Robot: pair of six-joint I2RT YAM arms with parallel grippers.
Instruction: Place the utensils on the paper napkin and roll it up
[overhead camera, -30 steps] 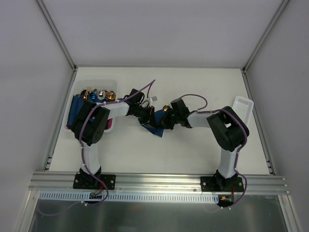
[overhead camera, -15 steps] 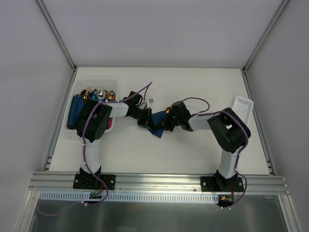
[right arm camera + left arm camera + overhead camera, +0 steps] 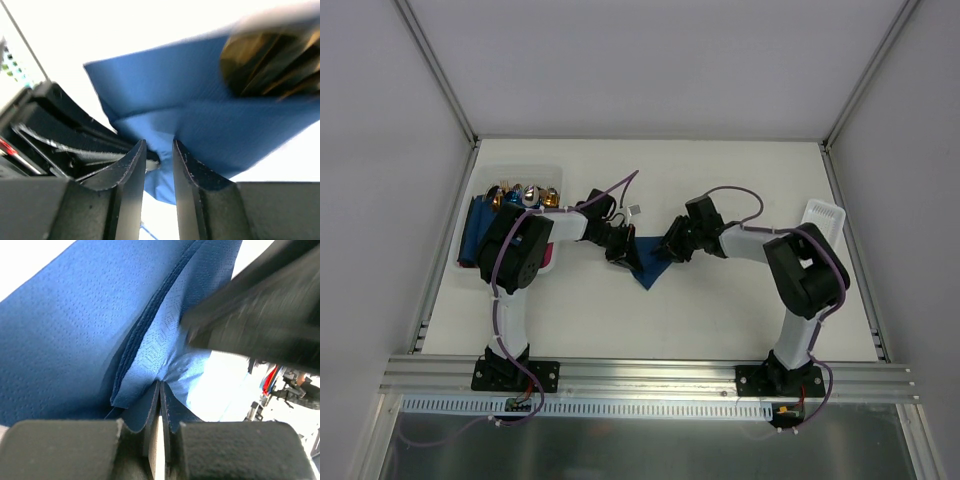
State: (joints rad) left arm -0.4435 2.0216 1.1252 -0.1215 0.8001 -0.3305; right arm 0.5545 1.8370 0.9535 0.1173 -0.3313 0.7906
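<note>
The paper napkin [image 3: 650, 264] lies folded near the middle of the table [image 3: 720, 310], between the two arms. From above it reads as a dark blue wedge, its broad edge running left to right between the claws and its point aimed at the near edge. The utensils [image 3: 265, 62] show only in the right wrist view, as blurred gold heads poking from the fold at the sheet's upper right (which way their handles run cannot be told).

The left gripper [image 3: 629, 254] has its fingers pressed together on a crease of the napkin, with layers of blue paper fanning away from the pinch. The right gripper [image 3: 667, 250] faces it from the other side, fingers part open with nothing caught between them. The two claws sit just beside each other.

White tabletop shows around the wedge on the far, near and right sides. A clear bin [image 3: 554, 172] holding dark blue rolls [image 3: 478, 228] stands at the far left, well apart. A white tray [image 3: 825, 214] lies against the right edge.
</note>
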